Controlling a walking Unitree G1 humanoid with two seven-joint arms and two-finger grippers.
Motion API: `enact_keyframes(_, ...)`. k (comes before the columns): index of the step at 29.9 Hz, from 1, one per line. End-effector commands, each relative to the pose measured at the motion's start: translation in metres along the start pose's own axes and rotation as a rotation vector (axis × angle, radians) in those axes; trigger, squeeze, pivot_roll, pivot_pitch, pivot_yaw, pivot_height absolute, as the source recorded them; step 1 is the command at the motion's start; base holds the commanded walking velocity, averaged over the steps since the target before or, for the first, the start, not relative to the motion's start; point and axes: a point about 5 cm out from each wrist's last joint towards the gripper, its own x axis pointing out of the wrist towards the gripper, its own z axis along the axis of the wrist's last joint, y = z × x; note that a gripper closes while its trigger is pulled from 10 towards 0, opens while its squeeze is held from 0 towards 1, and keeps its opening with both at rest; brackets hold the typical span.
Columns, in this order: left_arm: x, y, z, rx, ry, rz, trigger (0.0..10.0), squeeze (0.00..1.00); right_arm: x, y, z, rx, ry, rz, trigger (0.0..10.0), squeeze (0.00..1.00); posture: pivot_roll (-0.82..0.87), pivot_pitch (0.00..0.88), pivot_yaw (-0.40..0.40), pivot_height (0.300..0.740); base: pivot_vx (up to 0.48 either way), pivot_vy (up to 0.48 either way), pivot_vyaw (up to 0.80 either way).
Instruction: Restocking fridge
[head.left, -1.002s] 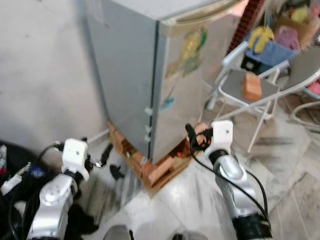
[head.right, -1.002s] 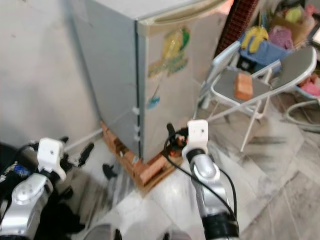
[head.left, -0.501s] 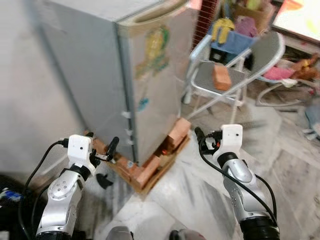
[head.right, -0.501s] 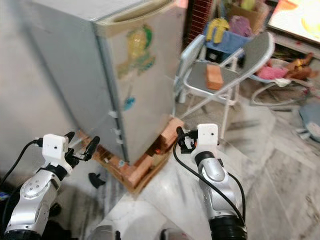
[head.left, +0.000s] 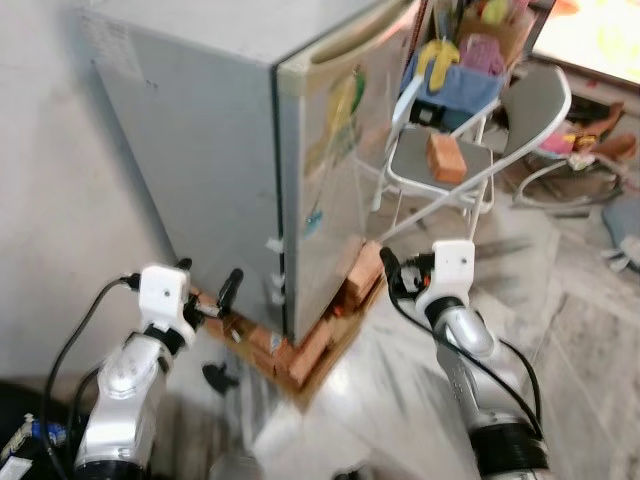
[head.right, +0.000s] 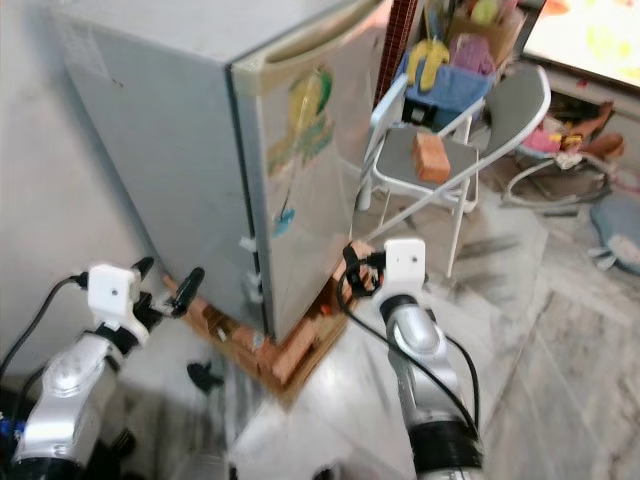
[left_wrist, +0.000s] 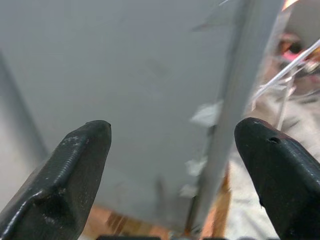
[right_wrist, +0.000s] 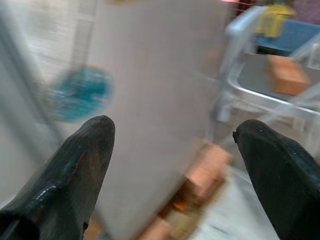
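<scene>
Jaws wide on both grippers, flanking fridge (head.left: 250, 170) corner edge.

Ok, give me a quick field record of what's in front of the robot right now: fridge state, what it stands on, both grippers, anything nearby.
fridge: grey, door shut, stickers on door front
base: bricks stacked under it
left gripper: open, empty, raised near fridge's side wall
right gripper: open, empty, raised near door's lower corner
folding chair: beside the fridge, one brick on the seat
floor: marbled tile
</scene>
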Motion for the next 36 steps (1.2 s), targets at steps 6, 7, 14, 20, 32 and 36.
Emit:
enact_keyframes(6, 0.003, -0.008, 0.004, 0.003, -0.031, -0.05, 10.0, 0.0, -0.002, -0.005, 0.0, 0.0, 0.01, 0.0, 10.0, 0.0, 0.12, 0.039, -0.037, 0.74, 0.179, 0.0, -0.75)
enact_keyframes(7, 0.003, -0.008, 0.004, 0.001, -0.03, -0.048, 10.0, 0.0, -0.002, -0.005, -0.001, 0.0, 0.01, -0.001, 10.0, 0.0, 0.12, 0.039, -0.037, 0.74, 0.274, 0.0, -0.8)
enact_keyframes(14, 0.004, -0.004, 0.004, -0.018, -0.02, 0.013, 10.0, 0.0, -0.002, -0.006, -0.001, -0.004, 0.014, -0.004, 10.0, 0.0, 0.12, 0.041, -0.037, 0.74, 0.039, 0.0, -0.8)
enact_keyframes(20, 0.006, 0.0, 0.007, -0.025, -0.011, 0.043, 10.0, 0.0, -0.002, -0.005, -0.001, -0.007, 0.015, 0.0, 10.0, 0.0, 0.12, 0.039, -0.038, 0.74, 0.0, 0.0, -0.8)
enact_keyframes(32, 0.021, 0.018, 0.004, -0.036, -0.001, 0.146, 10.0, 0.0, -0.008, -0.007, 0.0, -0.009, 0.025, 0.024, 10.0, 0.0, 0.1, 0.071, -0.039, 0.74, 0.0, 0.0, -0.04)
enact_keyframes(36, 0.038, 0.018, 0.012, -0.046, -0.006, 0.137, 10.0, 0.0, -0.01, -0.01, 0.002, -0.017, 0.021, 0.011, 10.0, 0.0, 0.09, 0.086, -0.037, 0.74, 0.0, 0.0, 0.0)
